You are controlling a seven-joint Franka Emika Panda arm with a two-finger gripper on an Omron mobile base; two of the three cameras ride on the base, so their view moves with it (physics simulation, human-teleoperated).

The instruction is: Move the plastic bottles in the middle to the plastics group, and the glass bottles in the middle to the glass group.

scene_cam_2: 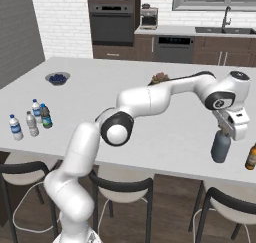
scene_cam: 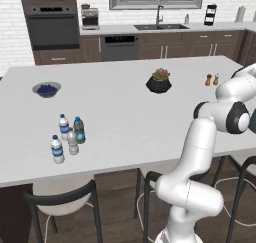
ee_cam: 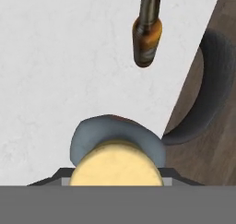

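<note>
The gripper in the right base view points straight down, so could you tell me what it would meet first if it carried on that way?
The gripper is already closed on the grey glass bottle; going straight down, that bottle would probably meet the white counter first, beside the brown bottle.

Translucent grey glass bottle (scene_cam_2: 220, 146) (glossy) on matt white counter (scene_cam_2: 165, 137).

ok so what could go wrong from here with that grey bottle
The gripper holds the grey bottle by its neck near the counter edge; a slip could drop it toward the stool. The brown bottle stands close beside it, so setting down carelessly could knock that over.
</note>
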